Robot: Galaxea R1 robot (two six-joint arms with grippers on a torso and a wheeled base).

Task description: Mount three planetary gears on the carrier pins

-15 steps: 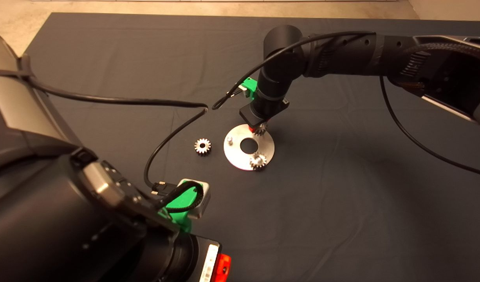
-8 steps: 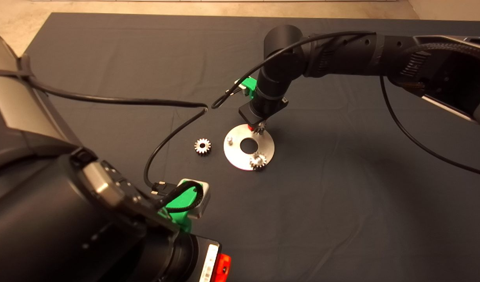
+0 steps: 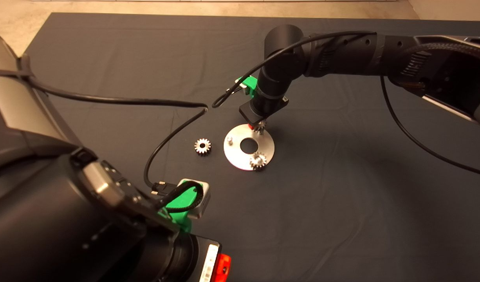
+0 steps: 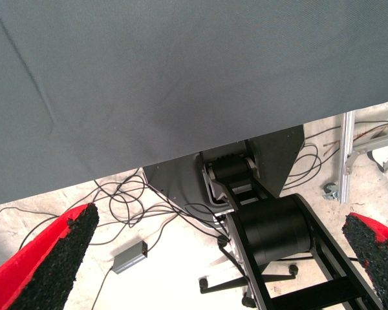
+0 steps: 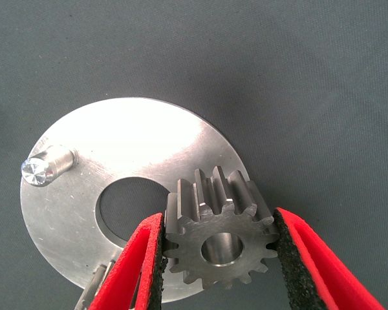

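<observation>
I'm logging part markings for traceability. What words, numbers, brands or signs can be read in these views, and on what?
No legible text in any view.
White label on the left arm by the left pincer: print too small to read.
Held gear, disc, loose gear, seated gear: no markings visible.

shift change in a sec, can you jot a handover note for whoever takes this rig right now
Right hand: shut on a planetary gear, held over the silver disc's far edge, not yet on a pin.
Left hand: open, parked at the mat's near-left edge.
Done: one gear sits on the near pin.
Left: seat the held gear; then fit the loose gear lying on the mat left of the disc onto the bare pin.
</observation>
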